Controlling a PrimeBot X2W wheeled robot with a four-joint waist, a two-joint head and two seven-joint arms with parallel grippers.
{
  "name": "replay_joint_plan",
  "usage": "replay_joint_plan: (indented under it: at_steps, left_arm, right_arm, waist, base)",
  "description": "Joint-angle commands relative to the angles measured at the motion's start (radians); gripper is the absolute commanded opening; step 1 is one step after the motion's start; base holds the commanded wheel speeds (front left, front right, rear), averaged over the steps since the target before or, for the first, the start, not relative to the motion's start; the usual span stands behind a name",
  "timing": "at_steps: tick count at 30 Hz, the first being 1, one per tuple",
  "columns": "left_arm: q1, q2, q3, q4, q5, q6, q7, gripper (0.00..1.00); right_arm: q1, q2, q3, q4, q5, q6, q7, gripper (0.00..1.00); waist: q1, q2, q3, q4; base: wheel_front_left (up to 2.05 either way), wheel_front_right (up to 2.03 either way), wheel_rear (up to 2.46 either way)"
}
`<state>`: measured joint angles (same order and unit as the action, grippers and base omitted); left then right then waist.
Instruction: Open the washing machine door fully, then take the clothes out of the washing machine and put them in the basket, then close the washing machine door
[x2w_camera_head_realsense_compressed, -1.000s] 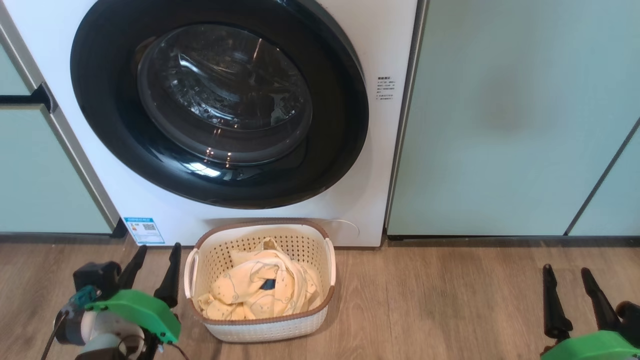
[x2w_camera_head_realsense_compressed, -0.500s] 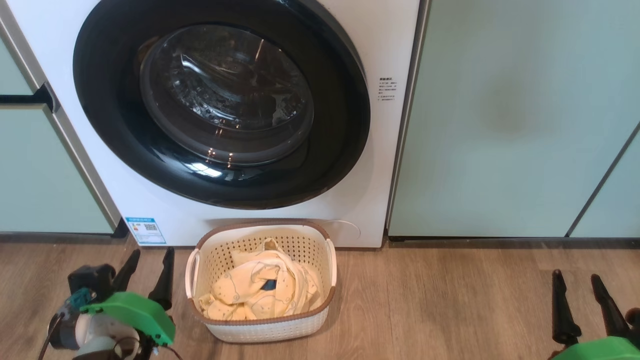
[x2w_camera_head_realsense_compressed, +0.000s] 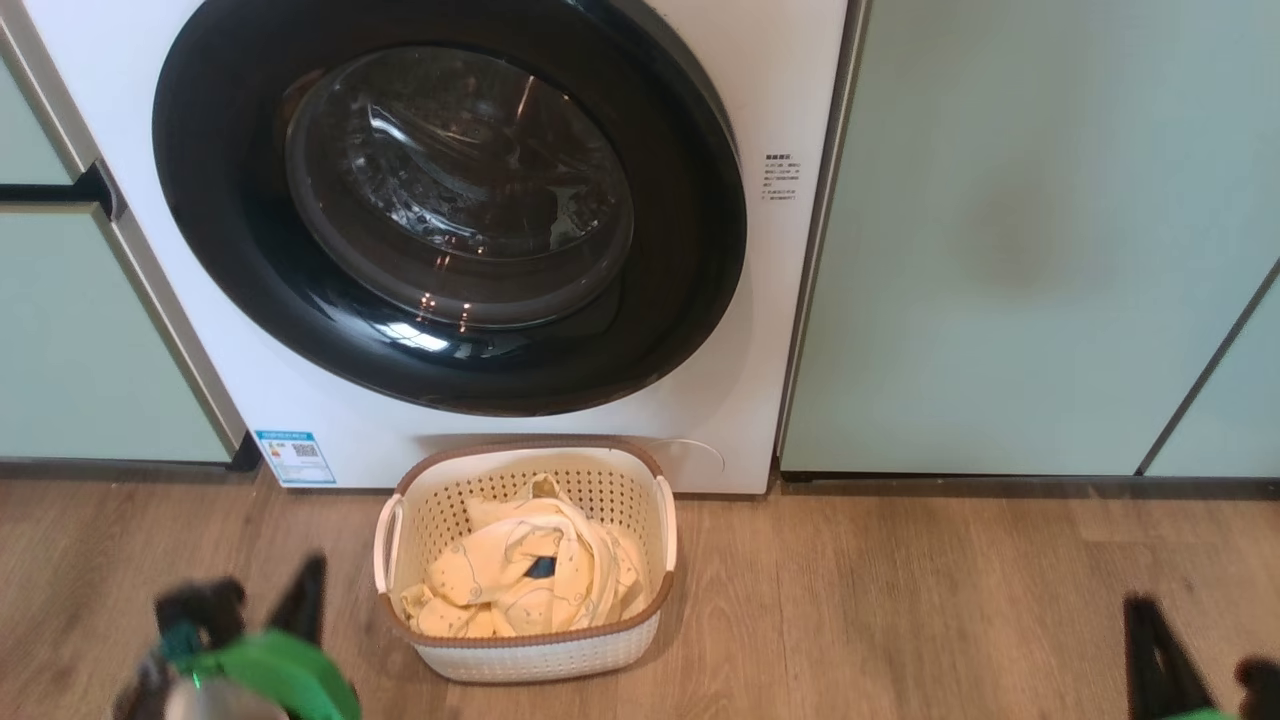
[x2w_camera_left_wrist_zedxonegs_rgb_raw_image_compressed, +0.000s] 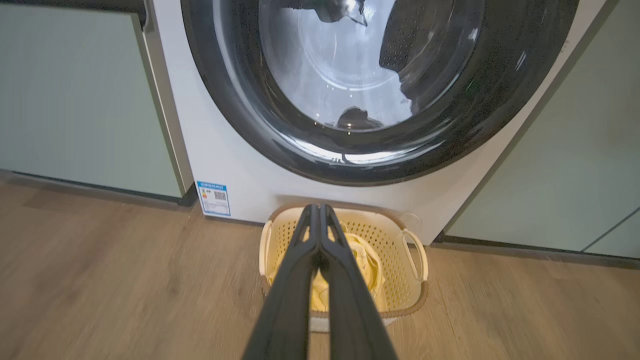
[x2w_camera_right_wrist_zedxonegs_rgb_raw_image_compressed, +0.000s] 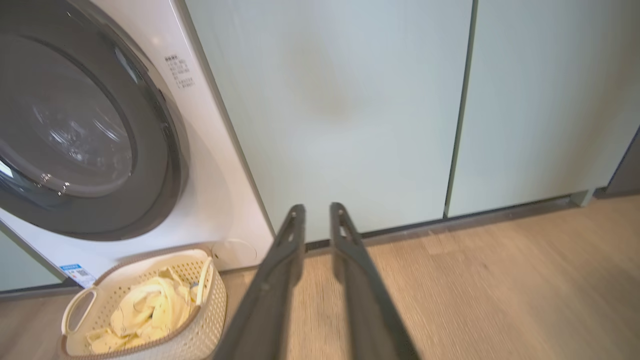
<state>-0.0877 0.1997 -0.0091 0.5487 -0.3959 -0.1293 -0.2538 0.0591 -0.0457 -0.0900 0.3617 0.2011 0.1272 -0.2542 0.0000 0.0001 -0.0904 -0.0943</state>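
The washing machine door (x2w_camera_head_realsense_compressed: 690, 250), a glossy black ring around bulging glass, lies flush against the white washing machine (x2w_camera_head_realsense_compressed: 340, 440). On the floor just below stands the cream basket (x2w_camera_head_realsense_compressed: 530, 655), with the pale yellow clothes (x2w_camera_head_realsense_compressed: 510, 580) heaped inside. My left gripper (x2w_camera_head_realsense_compressed: 308, 598) is blurred at the lower left, left of the basket and apart from it. In the left wrist view it (x2w_camera_left_wrist_zedxonegs_rgb_raw_image_compressed: 316, 210) is shut on nothing, fingers pressed together, pointing over the basket (x2w_camera_left_wrist_zedxonegs_rgb_raw_image_compressed: 415, 280). My right gripper (x2w_camera_right_wrist_zedxonegs_rgb_raw_image_compressed: 317, 210) hangs far right over bare floor, a narrow gap between its empty fingers.
Pale green cabinet doors (x2w_camera_head_realsense_compressed: 1000, 250) flank the machine on the right, and another one (x2w_camera_head_realsense_compressed: 80, 330) on the left. Wood-look floor (x2w_camera_head_realsense_compressed: 900, 600) stretches between the basket and my right gripper (x2w_camera_head_realsense_compressed: 1150, 640). A small blue label (x2w_camera_head_realsense_compressed: 295, 457) marks the machine's lower left corner.
Both grippers have sunk toward the bottom edge of the head view. The left fingers have closed together and the right fingers have narrowed. Basket, clothes and door stay put.
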Motion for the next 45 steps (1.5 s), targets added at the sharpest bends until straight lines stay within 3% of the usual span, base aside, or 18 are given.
replay_joint_plan:
  at_steps: [1, 45]
  left_arm:
    - [0.009, -0.006, -0.001, 0.008, -0.001, 0.000, 0.000, 0.00]
    - [0.004, -0.057, 0.041, -0.095, -0.414, 0.000, 0.126, 0.00]
  right_arm:
    - [0.005, 0.000, 0.000, 0.009, 0.001, 0.000, 0.001, 0.00]
    - [-0.050, -0.001, -0.008, -0.029, 0.481, 0.001, 0.126, 0.00]
  waist:
    - [0.0000, -0.0001, 0.000, 0.000]
    - [0.0000, -0.0001, 0.032, 0.032]
  base:
    - [0.00, 0.00, 0.00]
    - [0.00, 0.00, 0.00]
